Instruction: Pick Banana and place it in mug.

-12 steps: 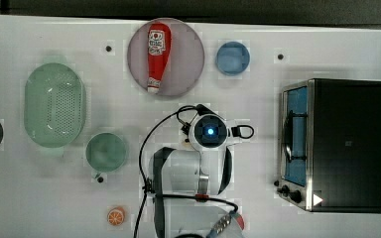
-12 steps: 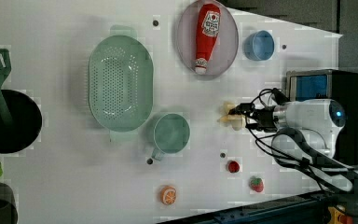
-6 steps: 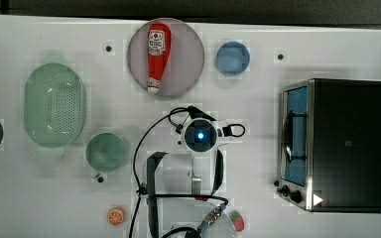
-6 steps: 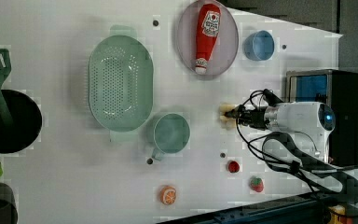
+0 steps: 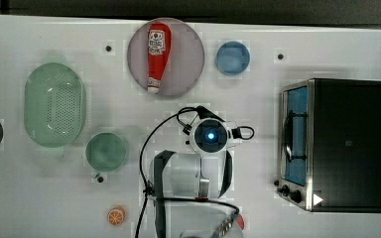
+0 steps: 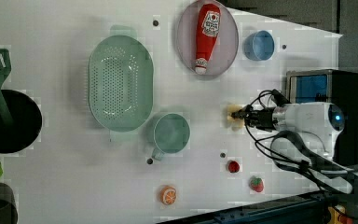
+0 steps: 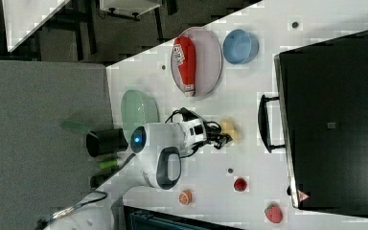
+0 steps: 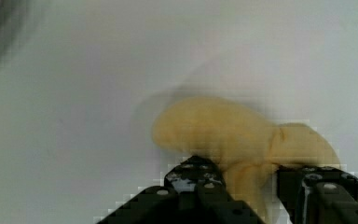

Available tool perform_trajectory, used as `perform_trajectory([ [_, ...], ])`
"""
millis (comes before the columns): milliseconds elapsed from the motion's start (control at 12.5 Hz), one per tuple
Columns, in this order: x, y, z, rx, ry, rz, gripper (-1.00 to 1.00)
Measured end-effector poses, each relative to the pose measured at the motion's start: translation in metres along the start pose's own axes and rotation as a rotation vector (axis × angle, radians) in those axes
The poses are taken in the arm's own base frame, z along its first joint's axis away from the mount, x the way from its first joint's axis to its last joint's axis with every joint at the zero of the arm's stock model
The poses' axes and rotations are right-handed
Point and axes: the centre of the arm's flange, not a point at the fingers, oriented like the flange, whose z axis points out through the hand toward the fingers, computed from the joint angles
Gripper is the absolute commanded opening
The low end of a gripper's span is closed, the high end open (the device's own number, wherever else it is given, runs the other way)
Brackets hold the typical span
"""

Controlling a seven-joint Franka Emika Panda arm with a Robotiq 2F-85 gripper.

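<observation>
Pale yellow and soft, the banana [image 8: 242, 140] is seen in the wrist view between the two black fingers [image 8: 196, 179], which are pressed against its narrow part from both sides. The gripper [image 6: 243, 114] is thus clamped on the banana [image 6: 233, 115]. In the left view the fruit lies on the white table [image 6: 65, 177], at the tip of the gripper, and whether it is lifted from the surface cannot be told.

The mug [image 6: 170, 133] is seen in the left view well apart from the banana, toward the left view's left, and it stands upright. It is placed just beside the green colander [image 6: 120, 83]. In the top view the mug [image 5: 106, 151] is found to the top view's left of the arm [image 5: 191, 173], with the colander [image 5: 54, 111] above it.

A red ketchup bottle [image 5: 157, 54] is laid on a round plate [image 5: 188, 54], and a blue cup [image 5: 232, 58] stands next to this plate. A black oven [image 5: 347, 144] with a blue door is placed at the top view's right. An orange slice [image 6: 168, 195], a small red fruit [image 6: 233, 166] and a strawberry [image 6: 256, 183] are spread along the lower part of the left view. In the right view the banana [image 7: 231, 129] is seen beside the oven handle [image 7: 263, 123], just past the gripper [image 7: 223, 136].
</observation>
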Motion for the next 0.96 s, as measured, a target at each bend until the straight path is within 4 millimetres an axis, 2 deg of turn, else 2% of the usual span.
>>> perform_trajectory([
  [80,-0.001,-0.001,-0.02,-0.004,-0.013,0.001,-0.26],
  [160,-0.003,-0.004,-0.048,-0.008,-0.018,-0.008,-0.26],
  [480,-0.012,0.0,-0.209,0.044,0.035,-0.003,-0.26],
  [640,-0.011,0.002,-0.278,0.055,0.083,-0.012,-0.26],
  [800,-0.015,0.001,-0.317,0.055,0.077,-0.018,-0.26],
  [960,-0.029,0.004,-0.328,0.024,0.02,-0.017,-0.26],
])
